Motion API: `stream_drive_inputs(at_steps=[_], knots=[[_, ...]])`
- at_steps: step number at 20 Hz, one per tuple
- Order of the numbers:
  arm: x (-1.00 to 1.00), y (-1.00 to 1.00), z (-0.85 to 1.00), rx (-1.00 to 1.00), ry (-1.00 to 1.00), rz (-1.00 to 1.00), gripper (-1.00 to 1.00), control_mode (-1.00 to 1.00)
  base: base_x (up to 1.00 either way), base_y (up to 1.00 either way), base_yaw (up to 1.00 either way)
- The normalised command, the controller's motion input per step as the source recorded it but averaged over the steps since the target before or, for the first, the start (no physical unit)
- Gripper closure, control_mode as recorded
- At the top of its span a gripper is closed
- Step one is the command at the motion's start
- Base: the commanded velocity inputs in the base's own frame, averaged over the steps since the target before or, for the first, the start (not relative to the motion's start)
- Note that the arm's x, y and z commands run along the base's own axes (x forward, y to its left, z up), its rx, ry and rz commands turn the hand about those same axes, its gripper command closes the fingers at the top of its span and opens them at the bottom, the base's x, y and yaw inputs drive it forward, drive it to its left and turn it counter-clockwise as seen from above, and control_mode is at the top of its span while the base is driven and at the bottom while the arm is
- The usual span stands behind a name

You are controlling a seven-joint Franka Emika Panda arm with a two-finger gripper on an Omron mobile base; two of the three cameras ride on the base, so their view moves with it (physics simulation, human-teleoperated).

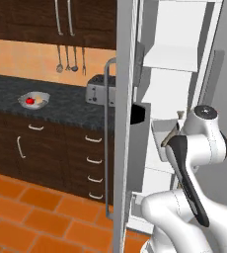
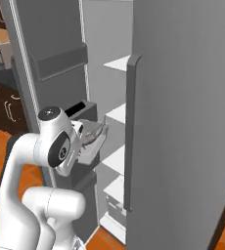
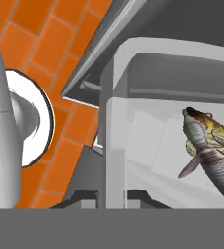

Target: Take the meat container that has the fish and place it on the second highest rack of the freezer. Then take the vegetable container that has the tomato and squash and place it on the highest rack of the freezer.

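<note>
i am pinching the rim of the meat container (image 3: 115,146), jaws nearly closed on its thin wall, carrying it beside the open freezer (image 2: 183,122). stiff and light, but the fish (image 3: 209,146) looks loose inside, so i am judging level carrying wise.

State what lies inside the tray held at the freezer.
A fish lies in the tray, head toward one end. Its tail runs out of the hand view; in the base views the arm covers part of the tray.

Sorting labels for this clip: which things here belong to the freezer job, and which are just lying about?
Job:
meat container
fish
freezer
vegetable container
tomato
gripper

Lying about:
toaster
hanging utensils
</note>
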Motion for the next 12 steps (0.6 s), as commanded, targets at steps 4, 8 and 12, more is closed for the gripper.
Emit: stream_drive_inputs(at_steps=[4, 8, 12], knots=[[0.00, 0.00, 0.00, 0.00, 0.00, 0.00, 1.00, 1.00, 0.08, -0.51, 0.19], [0.00, 0.00, 0.00, 0.00, 0.00, 0.00, 1.00, 1.00, 0.13, -0.44, -0.16], [0.00, 0.00, 0.00, 0.00, 0.00, 0.00, 1.00, 1.00, 0.44, -0.10, -0.16]])
